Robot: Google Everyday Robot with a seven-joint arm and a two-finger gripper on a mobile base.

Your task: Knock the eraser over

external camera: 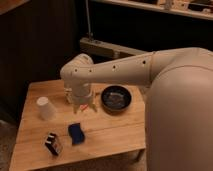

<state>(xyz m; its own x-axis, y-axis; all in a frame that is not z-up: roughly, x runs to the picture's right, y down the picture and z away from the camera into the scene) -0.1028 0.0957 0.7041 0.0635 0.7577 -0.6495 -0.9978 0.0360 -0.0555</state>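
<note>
Gripper hangs over the middle of the table, pointing straight down from the white cylindrical wrist. Jaws look spread apart, nothing between them; how high the tips are over the wood, cannot tell.

Light wooden table, rectangular, plain top.

Small near-black rectangular eraser with a white and orange label stands near the front left corner, close to the front edge. It looks upright on a narrow face, so the knock-over is judged not yet done. Well apart from the gripper, which is nearer the back edge.

Blue sponge-like pad lies flat just beside the eraser, toward the table's middle. It sits between gripper and eraser, so a straight sweep risks pushing the pad first.

White paper-like cup, upside down, near the left edge. Dark round bowl toward the right side, just beside the gripper.

Judgement: an approach stage. The arm needs to travel toward the front left corner and come at the eraser's broad face from the side.

Room: dim, dark panelled wall behind, pale shelf or rail beyond the back edge, speckled floor at the left
</note>
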